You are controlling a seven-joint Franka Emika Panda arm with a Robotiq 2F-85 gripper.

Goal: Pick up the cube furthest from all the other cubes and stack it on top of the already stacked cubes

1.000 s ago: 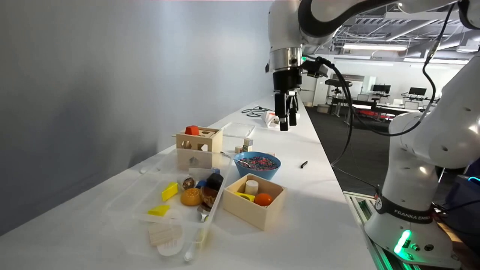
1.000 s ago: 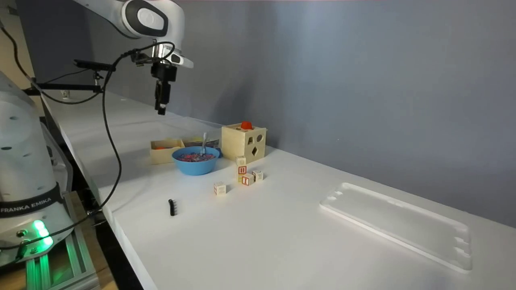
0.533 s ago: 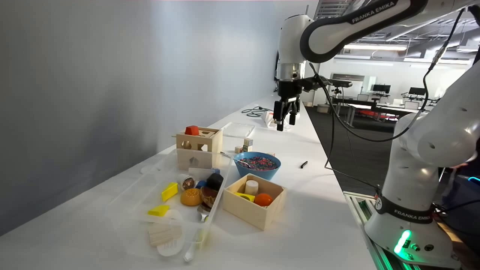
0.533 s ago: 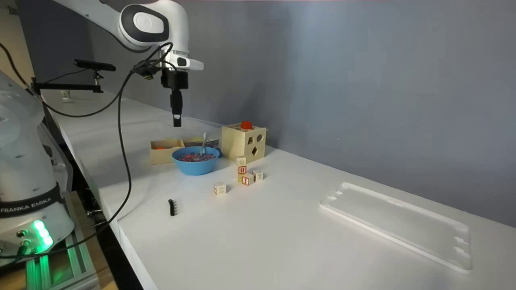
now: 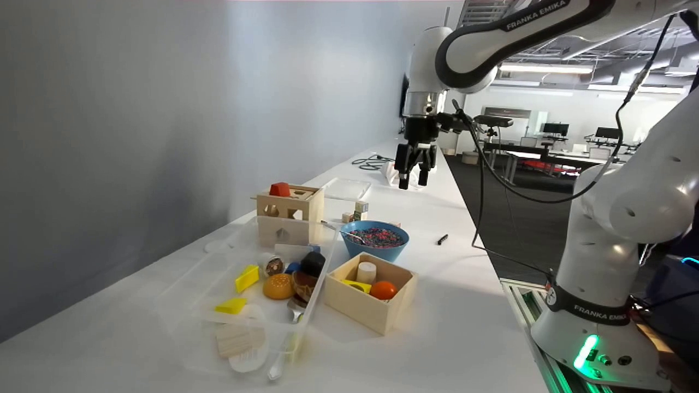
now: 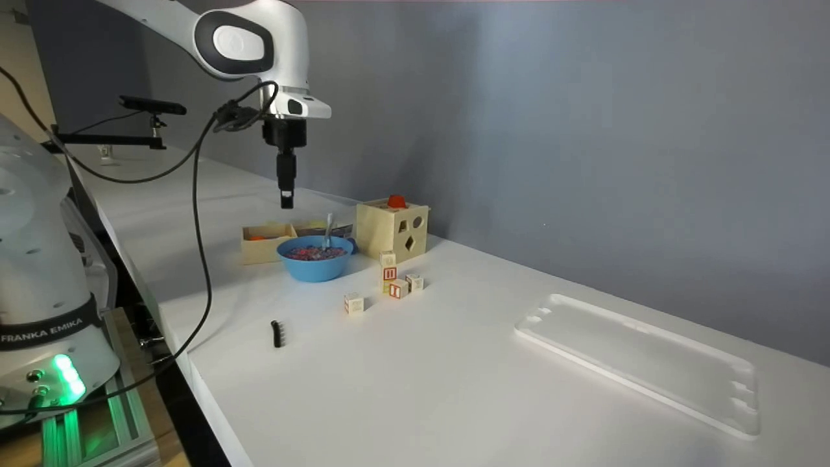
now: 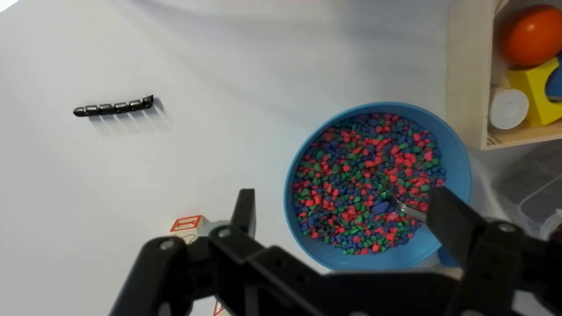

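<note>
While its fingers [image 7: 244, 211] stand wide apart, holding nothing, the hand [image 6: 286, 201] hangs well above the desk [image 6: 415, 376], left of all blocks in an exterior view. Right of it and lower: the lone block [image 6: 353, 303], on the desk; in the wrist view, outside the finger at left, so a sideways shift seems due before lowering. Pale wood, red-outlined upper face, no long axis. Farther right: the stack [image 6: 388, 272], two loose blocks [image 6: 399, 289] just beside it.
</note>
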